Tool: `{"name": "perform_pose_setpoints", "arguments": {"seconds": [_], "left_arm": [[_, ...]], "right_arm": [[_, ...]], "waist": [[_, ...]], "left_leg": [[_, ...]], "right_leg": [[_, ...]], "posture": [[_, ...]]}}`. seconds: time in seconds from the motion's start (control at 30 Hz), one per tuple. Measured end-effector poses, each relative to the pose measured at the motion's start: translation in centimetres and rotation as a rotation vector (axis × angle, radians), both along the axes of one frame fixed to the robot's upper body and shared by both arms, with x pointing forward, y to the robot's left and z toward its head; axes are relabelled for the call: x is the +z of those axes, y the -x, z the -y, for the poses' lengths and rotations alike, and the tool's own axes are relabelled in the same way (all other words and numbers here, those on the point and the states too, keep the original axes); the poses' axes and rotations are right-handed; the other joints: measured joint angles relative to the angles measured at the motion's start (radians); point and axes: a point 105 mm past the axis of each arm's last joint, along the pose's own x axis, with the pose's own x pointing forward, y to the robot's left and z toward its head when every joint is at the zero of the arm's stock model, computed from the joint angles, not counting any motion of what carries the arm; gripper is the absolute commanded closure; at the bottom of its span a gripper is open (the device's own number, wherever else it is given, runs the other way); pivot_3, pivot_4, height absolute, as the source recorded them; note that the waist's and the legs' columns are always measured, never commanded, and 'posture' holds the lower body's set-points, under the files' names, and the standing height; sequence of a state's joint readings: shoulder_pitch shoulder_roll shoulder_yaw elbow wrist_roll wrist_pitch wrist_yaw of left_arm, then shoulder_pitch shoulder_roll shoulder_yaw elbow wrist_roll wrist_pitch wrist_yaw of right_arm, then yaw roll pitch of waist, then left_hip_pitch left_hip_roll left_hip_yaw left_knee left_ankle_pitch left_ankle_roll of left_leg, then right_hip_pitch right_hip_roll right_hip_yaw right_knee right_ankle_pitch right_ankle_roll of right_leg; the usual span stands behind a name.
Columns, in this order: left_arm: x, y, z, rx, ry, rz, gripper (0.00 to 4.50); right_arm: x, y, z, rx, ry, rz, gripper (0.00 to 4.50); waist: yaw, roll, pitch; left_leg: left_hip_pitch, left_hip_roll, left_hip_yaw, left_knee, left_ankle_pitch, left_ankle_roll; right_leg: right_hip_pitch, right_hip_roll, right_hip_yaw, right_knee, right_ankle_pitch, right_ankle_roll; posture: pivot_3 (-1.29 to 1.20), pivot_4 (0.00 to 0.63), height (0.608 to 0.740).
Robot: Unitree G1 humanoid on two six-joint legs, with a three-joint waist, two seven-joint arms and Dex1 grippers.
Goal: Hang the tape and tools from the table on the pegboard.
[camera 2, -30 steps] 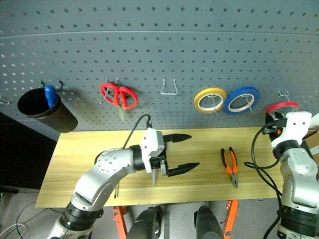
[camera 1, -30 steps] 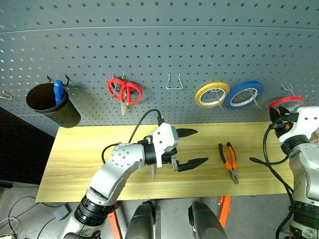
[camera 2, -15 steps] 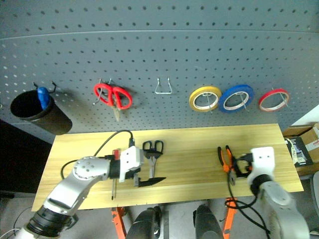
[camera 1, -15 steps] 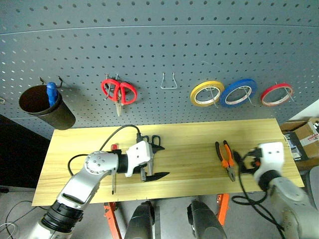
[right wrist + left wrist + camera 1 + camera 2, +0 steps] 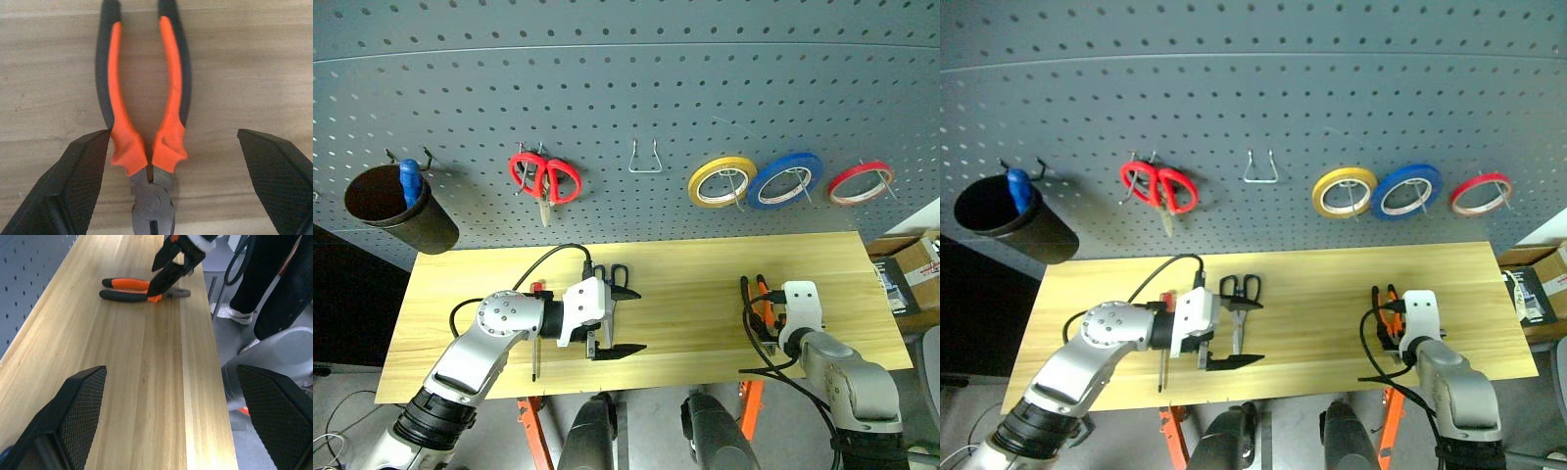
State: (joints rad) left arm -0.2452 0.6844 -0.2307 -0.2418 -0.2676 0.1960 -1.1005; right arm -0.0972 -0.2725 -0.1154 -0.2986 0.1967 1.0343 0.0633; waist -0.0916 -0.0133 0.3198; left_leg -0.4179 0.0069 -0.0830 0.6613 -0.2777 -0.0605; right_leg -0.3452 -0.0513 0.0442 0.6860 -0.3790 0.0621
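Table (image 5: 695,279): pale wood, long, against grey-blue pegboard (image 5: 607,88) | red tape (image 5: 860,182) hangs on peg, far right | pliers (image 5: 144,117) flat at table's right end, long axis across table, handles toward board, nose toward front edge | right gripper (image 5: 166,181) wide open, straddling pliers' head, holding nothing | left gripper (image 5: 619,321) wide open, empty, beside scissors (image 5: 1239,304)

Both arms came lower over the table

The right gripper (image 5: 166,191) left the red tape (image 5: 860,182), dropped and opened over the pliers (image 5: 144,112); the left gripper (image 5: 619,320) sank beside the scissors (image 5: 1239,304).
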Motion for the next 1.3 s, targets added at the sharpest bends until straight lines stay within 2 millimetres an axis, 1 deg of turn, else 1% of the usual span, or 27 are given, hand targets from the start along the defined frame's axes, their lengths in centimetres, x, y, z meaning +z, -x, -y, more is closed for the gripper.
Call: {"name": "perform_pose_setpoints", "arguments": {"seconds": [0.1,0.2,0.43,0.57,0.67,0.7,0.77,0.8,0.97,1.07,1.1,1.13,1.2,1.3], "left_arm": [[-0.1,0.0,0.4,-0.001,0.010,-0.006,0.00],[-0.1,0.0,0.4,0.007,0.013,-0.010,0.00],[-0.2,-0.1,0.7,0.012,0.019,-0.006,0.00],[-0.3,0.1,0.8,0.011,0.021,-0.007,0.00],[-0.1,0.1,0.9,0.009,0.024,0.001,0.00],[-0.1,0.1,1.0,0.012,0.025,0.003,0.00],[-0.3,0.2,0.9,0.020,0.028,-0.006,0.00],[-0.4,0.3,0.8,0.024,0.030,-0.013,0.00],[-0.2,0.1,0.5,0.071,0.081,-0.036,0.00],[0.0,-0.1,-0.3,0.128,0.109,-0.055,0.00],[-0.1,-0.1,-0.7,0.152,0.118,-0.065,0.00],[-0.1,-0.3,-1.0,0.186,0.128,-0.062,0.00],[-0.2,-0.6,-1.9,0.272,0.159,-0.050,0.00],[0.0,-0.3,-2.7,0.346,0.205,-0.024,0.00]], "right_arm": [[-0.7,-0.2,-0.9,0.042,-0.001,-0.029,0.01],[-0.9,-0.4,-1.5,0.070,0.005,-0.036,0.01],[-0.7,-1.7,-1.2,0.066,0.021,-0.004,0.01],[-0.7,-2.0,-0.9,0.069,0.017,-0.002,0.01],[-0.7,-2.0,-0.7,0.064,0.009,-0.012,0.61],[-0.7,-2.1,-0.5,0.056,0.003,-0.015,0.88],[-0.6,-2.2,-0.2,0.040,-0.009,-0.022,1.60],[-0.6,-2.2,-0.2,0.039,-0.011,-0.024,1.88],[-0.5,-2.3,-0.3,0.045,0.003,-0.012,1.89],[-0.4,-2.2,-0.8,0.073,0.035,-0.006,1.89],[-0.4,-1.9,-1.0,0.092,0.044,-0.006,1.89],[-0.5,-1.6,-1.4,0.114,0.051,-0.005,1.89],[0.0,-0.7,-2.5,0.175,0.055,0.023,1.89],[2.5,0.5,-5.0,0.288,0.018,0.172,1.89]], "waist": [[0.002,0.000,0.000],[0.002,0.000,0.000],[0.002,0.000,0.000],[0.002,0.000,0.000],[0.002,-0.001,0.000],[0.002,-0.001,-0.001],[0.002,-0.001,-0.001],[0.002,-0.001,-0.001],[0.001,-0.002,-0.001],[0.001,-0.001,-0.001],[0.001,-0.001,-0.001],[0.002,-0.001,-0.001],[0.003,-0.001,-0.001],[0.003,-0.001,-0.001]], "left_leg": [[0.000,-0.001,0.000,0.001,0.000,0.001],[0.000,-0.001,0.000,0.002,0.001,0.002],[0.001,0.000,0.000,0.002,0.003,0.002],[0.001,0.000,0.000,0.002,0.003,0.002],[0.001,0.000,0.000,0.003,0.003,0.002],[0.001,0.000,0.000,0.003,0.003,0.002],[0.001,0.000,0.000,0.003,0.003,0.002],[0.001,0.000,-0.001,0.003,0.003,0.002],[0.001,0.000,0.000,0.003,0.003,0.002],[0.001,0.000,-0.001,0.002,0.003,0.002],[0.001,0.000,-0.001,0.002,0.003,0.002],[0.001,0.000,-0.001,0.001,0.003,0.002],[-0.001,0.000,-0.001,0.001,0.004,0.002],[-0.002,0.000,-0.001,0.000,0.005,0.000]], "right_leg": [[-0.001,0.000,0.001,0.004,0.000,0.000],[-0.003,0.000,0.002,0.008,0.000,0.000],[-0.005,0.000,0.002,0.012,0.000,0.000],[-0.004,0.000,0.002,0.012,0.000,0.000],[-0.004,0.000,0.002,0.013,0.000,0.000],[-0.004,0.000,0.002,0.013,0.000,0.000],[-0.004,0.000,0.001,0.013,0.000,0.000],[-0.004,0.000,0.001,0.013,0.000,0.000],[-0.004,0.000,0.001,0.013,0.000,0.000],[-0.005,0.000,0.001,0.014,0.000,0.000],[-0.006,0.000,0.001,0.014,0.000,0.000],[-0.006,0.000,0.001,0.014,0.000,0.000],[-0.007,0.000,0.001,0.013,0.000,0.000],[-0.008,0.000,0.002,0.011,0.000,0.000]], "posture": [[-0.10,0.316,0.740],[-0.10,0.315,0.740],[-0.10,0.311,0.740],[-0.10,0.310,0.740],[-0.10,0.310,0.740],[-0.10,0.310,0.740],[-0.10,0.309,0.740],[-0.10,0.310,0.740],[-0.09,0.312,0.740],[-0.08,0.314,0.740],[-0.07,0.316,0.740],[-0.07,0.316,0.740],[-0.07,0.320,0.740],[-0.06,0.326,0.740]]}}
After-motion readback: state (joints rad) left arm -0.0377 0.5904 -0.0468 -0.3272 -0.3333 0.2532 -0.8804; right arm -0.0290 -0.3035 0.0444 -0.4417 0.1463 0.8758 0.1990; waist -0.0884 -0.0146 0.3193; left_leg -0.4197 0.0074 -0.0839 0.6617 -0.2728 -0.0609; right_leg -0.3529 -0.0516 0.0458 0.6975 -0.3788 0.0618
